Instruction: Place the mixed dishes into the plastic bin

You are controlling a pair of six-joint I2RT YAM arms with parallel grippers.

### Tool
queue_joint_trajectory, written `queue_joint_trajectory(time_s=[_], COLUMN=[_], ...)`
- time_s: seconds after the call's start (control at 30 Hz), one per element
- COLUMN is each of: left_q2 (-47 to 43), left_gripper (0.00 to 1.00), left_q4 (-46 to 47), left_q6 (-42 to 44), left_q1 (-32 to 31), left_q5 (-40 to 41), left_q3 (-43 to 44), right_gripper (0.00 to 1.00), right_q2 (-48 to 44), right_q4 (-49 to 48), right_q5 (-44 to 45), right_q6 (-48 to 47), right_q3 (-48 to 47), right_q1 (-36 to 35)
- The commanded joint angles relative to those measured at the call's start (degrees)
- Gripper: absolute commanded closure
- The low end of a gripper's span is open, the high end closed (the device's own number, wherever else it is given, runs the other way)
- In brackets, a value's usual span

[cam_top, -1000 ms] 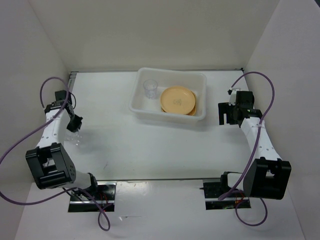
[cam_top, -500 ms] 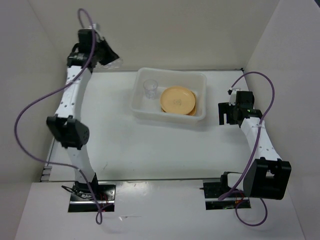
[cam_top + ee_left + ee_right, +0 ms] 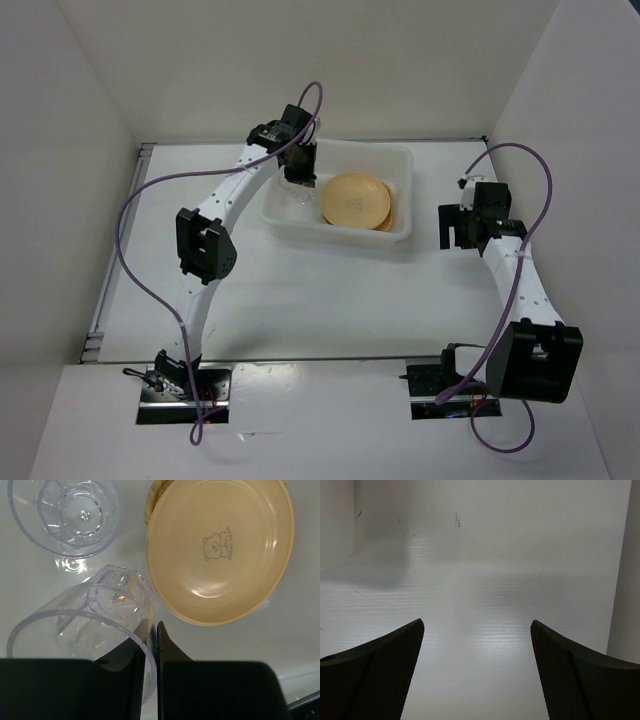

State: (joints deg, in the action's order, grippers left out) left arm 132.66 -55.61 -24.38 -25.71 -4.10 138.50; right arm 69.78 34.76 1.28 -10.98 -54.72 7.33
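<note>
Step in hand: drop-off of a clear cup into the bin [image 3: 335,232]. We see the left gripper [image 3: 153,630] reaching over the bin's left half, jaws nearly closed, pinching the wall of the held cup [image 3: 95,615] just at its rim. One finger is inside the cup and one outside. The held cup hangs tilted, mouth toward the camera and base pointing down into the bin. We cannot tell whether its base touches the bin floor.

Already in the bin is a standing cup [image 3: 65,510], upright, just beside the held one. The round tan plate [image 3: 220,550] with a bear print sits to the right, with another tan rim showing under it. In the top view we see no dishes on the table outside the bin, so we judge this is probably the last item.

The right gripper [image 3: 450,226] is parked right of the bin, jaws wide apart, holding nothing. Its wrist view shows mostly bare table.

Next move, as we judge it: lower a little and spread the jaws so the cup lands on free floor between the standing cup and the plate. Then lift straight up. The risk is a tilted cup that rolls, knocks the standing cup or catches on a finger.
</note>
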Motion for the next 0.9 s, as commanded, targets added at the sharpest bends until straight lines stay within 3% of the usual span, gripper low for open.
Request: queue_joint_trajectory(time_s=[0.0, 0.33, 0.6, 0.83, 0.87], left_q2=[0.05, 5.15, 8.32, 7.79, 6.40], left_gripper=[1.00, 0.99, 0.87, 0.50, 0.38], left_q4=[-0.19, -0.20, 0.33, -0.20, -0.20], left_q6=[2.76, 2.76, 2.23, 1.18, 0.66], left_q1=[0.06, -1.00, -1.00, -0.48, -0.48], left_q5=[4.53, 7.26, 5.77, 5.77, 6.29], left_q3=[-1.21, -1.04, 0.63, 3.62, 4.58], right_gripper=[0.09, 0.09, 0.09, 0.09, 0.09], right_q2=[-1.49, -2.01, -2.01, -2.01, -2.01], right_q4=[-1.37, -1.37, -1.89, -1.89, -1.89], right_q5=[0.39, 0.39, 0.39, 0.39, 0.39], right_q6=[-0.27, -0.27, -0.27, -0.27, -0.27], right_q3=[0.14, 0.14, 0.14, 0.14, 0.14], right_q1=[0.31, 0.31, 0.84, 1.37, 1.37])
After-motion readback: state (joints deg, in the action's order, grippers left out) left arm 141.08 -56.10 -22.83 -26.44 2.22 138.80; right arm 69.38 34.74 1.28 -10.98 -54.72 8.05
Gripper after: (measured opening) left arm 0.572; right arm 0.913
